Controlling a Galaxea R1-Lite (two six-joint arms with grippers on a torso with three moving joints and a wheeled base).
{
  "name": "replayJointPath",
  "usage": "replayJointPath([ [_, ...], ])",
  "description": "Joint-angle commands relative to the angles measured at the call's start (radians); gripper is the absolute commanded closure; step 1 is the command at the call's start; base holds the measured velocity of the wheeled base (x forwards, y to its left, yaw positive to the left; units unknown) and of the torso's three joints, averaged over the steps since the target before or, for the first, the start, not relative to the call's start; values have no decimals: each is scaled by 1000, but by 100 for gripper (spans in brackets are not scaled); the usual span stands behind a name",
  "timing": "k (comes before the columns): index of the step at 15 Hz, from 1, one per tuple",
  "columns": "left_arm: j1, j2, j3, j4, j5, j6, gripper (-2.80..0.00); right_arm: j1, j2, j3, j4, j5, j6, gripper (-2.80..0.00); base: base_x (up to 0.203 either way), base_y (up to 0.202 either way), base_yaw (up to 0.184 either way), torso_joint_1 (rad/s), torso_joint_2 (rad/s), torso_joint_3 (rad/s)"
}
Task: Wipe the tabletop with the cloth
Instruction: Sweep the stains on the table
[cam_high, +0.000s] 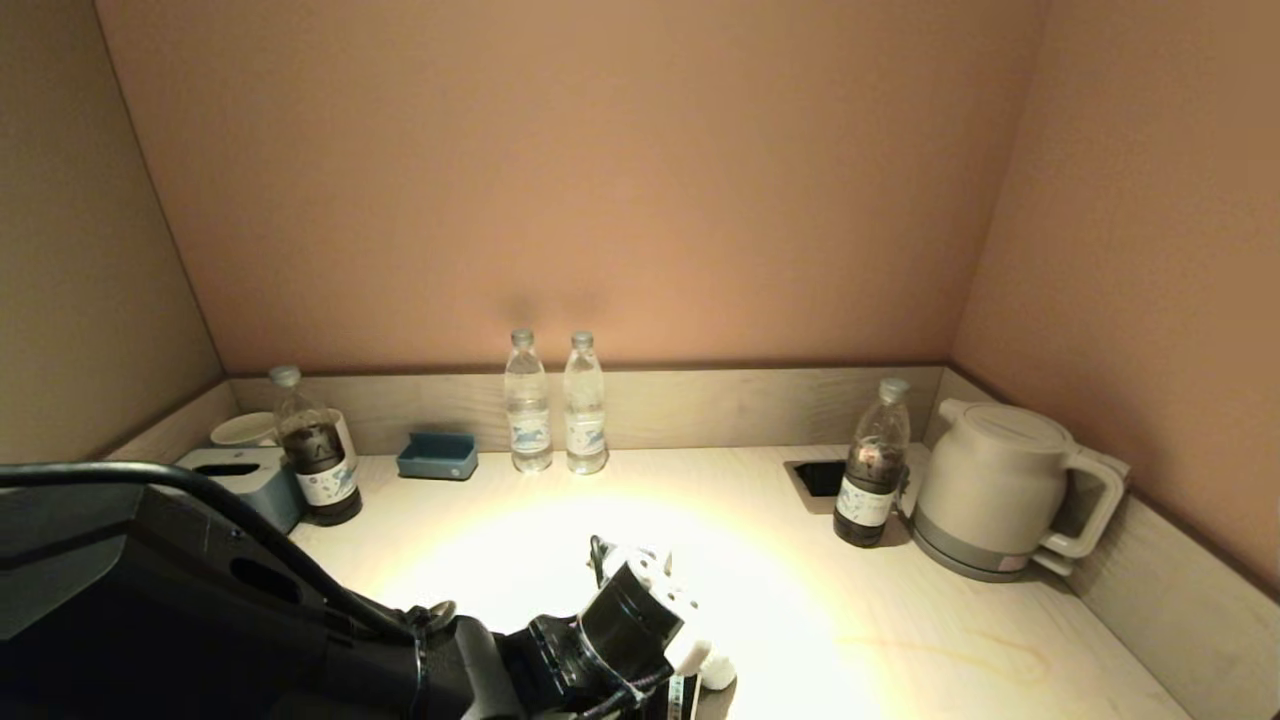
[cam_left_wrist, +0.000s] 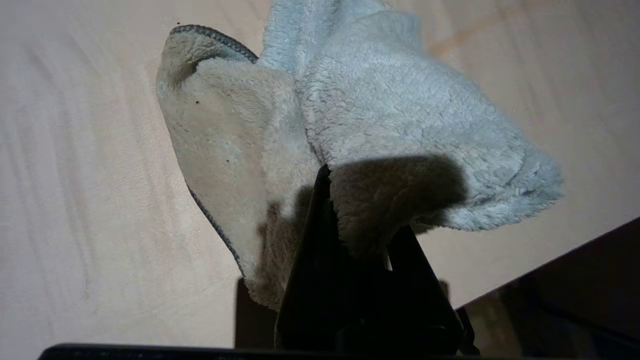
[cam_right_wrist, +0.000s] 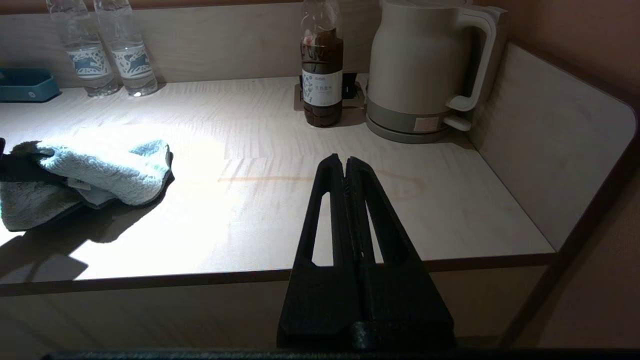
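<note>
A pale wooden tabletop sits in an alcove, closed by a low wooden upstand and tan walls at the back and on both sides. A bright pool of light falls on its front middle part.

Nearest to the robot, the left gripper is low over the front edge of the tabletop, and its dark fingers are pinching a fold of the cloth. The cloth is a fluffy light blue one with a darker stitched edge. It is bunched, not flat; in the right wrist view its long axis runs roughly along the front edge of the table, and its rounded bulky end points toward the robot's right. In the head view the arm hides nearly all of the cloth. How much of it touches the wood I cannot tell.

The right gripper hangs in front of the table edge on the right side, its fingers pressed together with nothing between them.

A faint orange ring mark lies on the wood to the right of the cloth.

Further back stand a dark drink bottle just beside a cream kettle, two clear water bottles against the upstand, a blue tray, and another dark bottle at the far left.
</note>
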Motion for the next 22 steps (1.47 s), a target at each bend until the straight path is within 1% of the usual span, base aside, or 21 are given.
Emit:
replayJointPath([
  [1,35,39,-36,69,5,-20,0,0,1,0,0,0,0,0,0,0,0,0,0,0],
  [3,37,40,-38,74,5,-22,0,-1,1,0,0,0,0,0,0,0,0,0,0,0],
  [5,49,70,-59,165,8,-31,0,1,1,0,0,0,-1,0,0,0,0,0,0,0],
  [7,55,79,-70,196,10,-42,0,1,1,0,0,0,0,0,0,0,0,0,0,0],
  [8,59,101,-97,253,12,-60,0,-1,1,0,0,0,0,0,0,0,0,0,0,0],
  [9,61,115,-114,286,15,-76,0,0,1,0,0,0,0,0,0,0,0,0,0,0],
  [10,62,130,-137,325,28,-84,0,1,1,0,0,0,0,0,0,0,0,0,0,0],
  [12,62,158,-175,370,62,-91,0,-1,1,0,0,0,0,0,0,0,0,0,0,0],
  [13,62,159,-176,371,63,-91,0,-1,1,0,0,0,0,0,0,0,0,0,0,0],
  [14,67,171,-192,378,82,-93,0,-1,1,0,0,0,0,0,0,0,0,0,0,0],
  [16,97,231,-304,393,144,-94,0,1,1,0,0,0,0,0,0,0,0,0,0,0],
  [17,109,245,-322,400,168,-94,0,1,1,0,0,0,0,0,0,0,0,0,0,0],
  [18,121,257,-344,413,184,-92,0,1,1,0,0,0,0,0,0,0,0,0,0,0],
  [20,145,295,-445,449,211,-89,0,0,1,0,0,0,0,0,0,0,0,0,0,0],
  [22,166,349,-602,517,224,-87,0,1,1,0,0,0,0,0,0,0,0,0,0,0],
])
